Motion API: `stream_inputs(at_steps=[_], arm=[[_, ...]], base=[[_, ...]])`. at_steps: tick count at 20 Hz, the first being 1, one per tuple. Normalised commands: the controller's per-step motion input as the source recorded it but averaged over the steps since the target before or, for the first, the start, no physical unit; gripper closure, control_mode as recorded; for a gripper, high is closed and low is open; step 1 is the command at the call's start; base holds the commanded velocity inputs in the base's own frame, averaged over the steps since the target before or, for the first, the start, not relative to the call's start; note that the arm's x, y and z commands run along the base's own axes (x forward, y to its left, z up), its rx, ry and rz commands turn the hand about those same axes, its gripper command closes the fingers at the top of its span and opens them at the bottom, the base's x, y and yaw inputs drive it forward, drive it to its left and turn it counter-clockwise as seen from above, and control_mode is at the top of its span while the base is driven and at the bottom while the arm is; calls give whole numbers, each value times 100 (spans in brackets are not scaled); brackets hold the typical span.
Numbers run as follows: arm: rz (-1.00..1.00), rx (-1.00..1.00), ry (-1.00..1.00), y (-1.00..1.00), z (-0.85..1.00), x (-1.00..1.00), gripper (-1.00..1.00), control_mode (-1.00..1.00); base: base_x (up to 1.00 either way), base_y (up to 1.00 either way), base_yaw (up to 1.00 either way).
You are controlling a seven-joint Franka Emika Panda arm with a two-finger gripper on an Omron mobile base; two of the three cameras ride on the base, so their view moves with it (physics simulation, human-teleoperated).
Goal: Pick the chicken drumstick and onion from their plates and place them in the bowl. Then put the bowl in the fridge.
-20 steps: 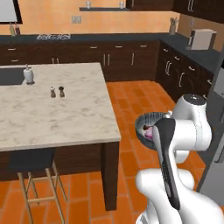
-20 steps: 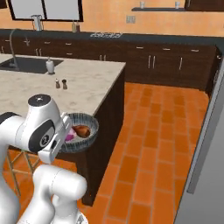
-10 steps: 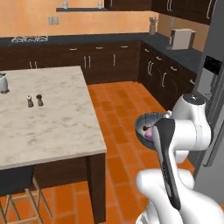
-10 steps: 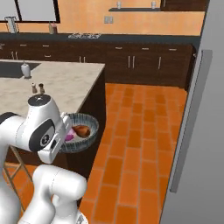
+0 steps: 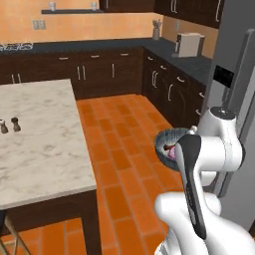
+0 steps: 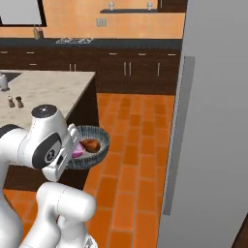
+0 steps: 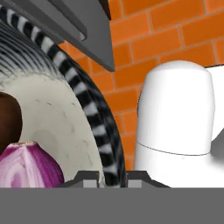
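Note:
The dark-grey bowl point(image 6: 92, 149) hangs in the air in front of the arm, over the orange tile floor. In it lie the reddish-brown chicken drumstick point(image 6: 91, 144) and the purple onion point(image 6: 77, 151). In the hand view my gripper point(image 7: 113, 178) is shut on the bowl's striped rim point(image 7: 94, 113), one fingertip on each side, with the onion point(image 7: 26, 168) and the dark drumstick point(image 7: 8, 118) on the pale inside. The left base view has the bowl point(image 5: 169, 140) just left of the arm's wrist. The grey fridge point(image 6: 218, 97) stands close on the right, its door with the dark panel point(image 5: 230, 45) beside the arm. The plates are out of view.
The marble-topped island point(image 5: 40, 149) stands to the left with salt and pepper shakers point(image 5: 10, 124) on it. Dark cabinets line the back wall, with a toaster point(image 5: 188, 44) on the counter next to the fridge. Open tile floor point(image 6: 135, 145) lies between island and fridge.
The whole picture has shifted as the base moved: the island slid left and the fridge came nearer on the right. The bowl stays gripped in the same place before the arm.

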Motion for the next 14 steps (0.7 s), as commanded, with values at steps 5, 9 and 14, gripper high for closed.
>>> stream_inputs(at_steps=[5,9,14], arm=[[0,0,0,0,0,0,100,100],[0,0,0,0,0,0,100,100],[0,0,0,0,0,0,100,100]], base=[[69,3,-2],[75,11,-5],[87,14,-9]])
